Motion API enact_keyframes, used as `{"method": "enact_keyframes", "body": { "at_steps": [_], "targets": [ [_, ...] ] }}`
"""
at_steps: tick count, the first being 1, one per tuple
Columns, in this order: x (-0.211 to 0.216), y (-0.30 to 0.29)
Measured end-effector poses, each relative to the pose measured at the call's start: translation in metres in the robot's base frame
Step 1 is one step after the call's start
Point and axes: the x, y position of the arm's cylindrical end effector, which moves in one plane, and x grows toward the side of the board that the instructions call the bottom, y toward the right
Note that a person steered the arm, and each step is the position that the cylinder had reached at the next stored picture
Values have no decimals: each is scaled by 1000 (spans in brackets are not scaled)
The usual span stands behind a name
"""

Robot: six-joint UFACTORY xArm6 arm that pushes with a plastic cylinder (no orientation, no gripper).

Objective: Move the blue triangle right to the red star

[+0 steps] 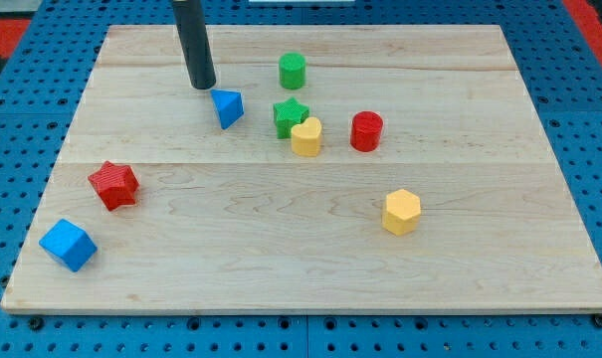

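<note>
a pale wooden board point(310, 249) lies on a blue pegboard surface point(12, 129), seen from above and slightly in front. moving from the view's left to its right:

nearest the board's lower left corner sits a blue cube point(68, 245). just up and to the right of it, near but apart, is the red star point(113, 184).

further right, near the view's top, a straight dark rod point(192, 40) comes down from above. my tip point(203, 86) rests on the board just to the upper left of the blue triangle point(228, 107). whether the two are touching cannot be told, though they are very close. the rod has no jaws and holds nothing; it is only a plain end that pushes.

the blue triangle is in the upper middle of the board, well apart from the red star, which lies down and to the view's left of it.

right of the triangle is a small cluster. a green cylinder point(293, 71) stands nearest the view's top. below it is a green star point(290, 116), and a yellow heart-shaped block point(305, 137) sits touching or just beside the star's lower right. a red cylinder point(366, 131) stands near the heart, to its right.

lower down, toward the view's right, a yellow hexagonal block point(401, 211) sits alone, well apart from the others.
</note>
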Motion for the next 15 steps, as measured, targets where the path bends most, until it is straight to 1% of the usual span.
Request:
{"method": "enact_keyframes", "body": {
  "at_steps": [1,2,3,4,5,6,7,8,9,11,12,13,14,15],
  "targets": [
    [0,6],
    [0,27],
    [0,18],
    [4,69],
    [16,44],
    [52,16],
    [77,3],
    [92,21],
    [99,21],
    [152,-33],
    [147,-29],
    [127,15],
    [99,3],
    [84,-32]
  ]
}}
